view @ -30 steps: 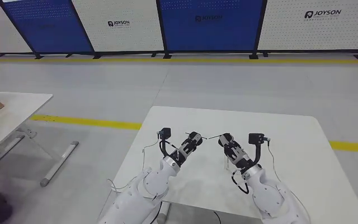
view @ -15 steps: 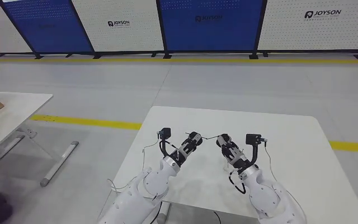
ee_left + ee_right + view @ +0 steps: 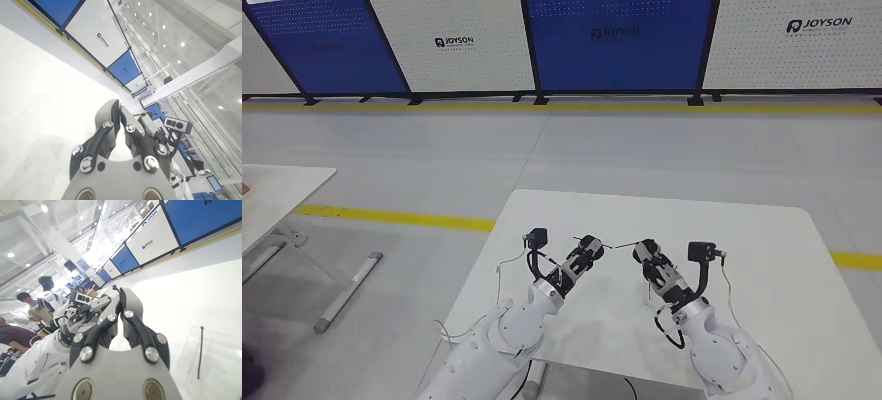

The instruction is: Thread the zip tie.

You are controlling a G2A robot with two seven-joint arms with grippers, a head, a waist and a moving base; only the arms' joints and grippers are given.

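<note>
In the top view both my grippers sit a little below the middle of the frame, over the white table [image 3: 742, 225] and facing each other, tips near but apart. The zip tie [image 3: 615, 245] shows there as a thin dark line in the gap between them.

My right gripper [image 3: 121, 298] is clamped on the tie. Its pads are pressed together with the strap pinched between them, and the square head [image 3: 114, 287] sticks out just past the fingertips. My left gripper [image 3: 119, 111] is also closed, with a thin dark sliver caught between its pads. I take that to be the tail end of the same tie, though I cannot see it well enough to be sure.

I judge I am at the alignment step: each end is gripped and held off the table, and the tail is not yet through the head.

The next move calls for a fine approach. I need to line the tail up with the slot in the head, square the two ends to each other, then push one hand toward the other without letting the strap bow sideways. The free tail looks short, so there is little room for error in angle. I cannot make out which way the slot faces.

A second tie [image 3: 200, 351] lies flat on a clear tray [image 3: 219, 357] on the table beside my right arm, untouched.
</note>
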